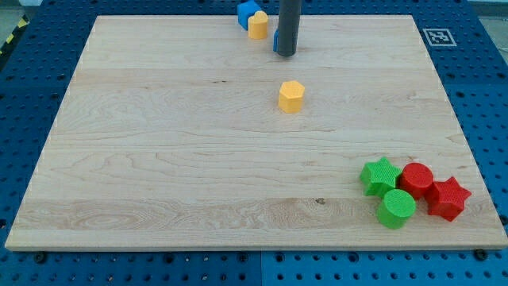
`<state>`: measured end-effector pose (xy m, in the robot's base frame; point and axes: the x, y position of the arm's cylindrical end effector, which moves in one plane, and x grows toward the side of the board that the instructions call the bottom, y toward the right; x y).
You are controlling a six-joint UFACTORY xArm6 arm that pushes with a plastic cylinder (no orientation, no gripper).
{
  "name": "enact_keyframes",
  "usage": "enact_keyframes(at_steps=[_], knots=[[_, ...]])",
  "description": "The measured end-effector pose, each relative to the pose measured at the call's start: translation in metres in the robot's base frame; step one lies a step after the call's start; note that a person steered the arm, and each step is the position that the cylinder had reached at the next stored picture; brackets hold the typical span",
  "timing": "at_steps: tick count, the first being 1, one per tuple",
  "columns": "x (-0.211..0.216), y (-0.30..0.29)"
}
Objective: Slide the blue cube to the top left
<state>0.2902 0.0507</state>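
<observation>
My tip [286, 55] stands near the view's top, just right of centre. A blue block [275, 41] is pressed against the rod's left side and is mostly hidden by it, so I cannot make out its shape. Another blue block [248, 11], angular in shape, sits at the board's top edge, to the left of my tip. A yellow block [258, 25] touches its lower right side. Both are a short way from the rod.
A yellow hexagonal block [291, 96] lies below my tip. A green star [380, 175], a red cylinder [417, 179], a red star [448, 198] and a green cylinder [395, 208] cluster at the bottom right. The wooden board [159, 159] rests on a blue pegboard table.
</observation>
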Motion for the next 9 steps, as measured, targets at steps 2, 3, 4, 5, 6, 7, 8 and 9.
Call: enact_keyframes(at_steps=[2, 3, 4, 5, 6, 7, 8, 9], knots=[[-0.034, 0.111], [-0.083, 0.106], [-0.098, 0.087], [-0.099, 0.061], [-0.098, 0.020], [-0.098, -0.021], [-0.098, -0.030], [-0.098, -0.036]])
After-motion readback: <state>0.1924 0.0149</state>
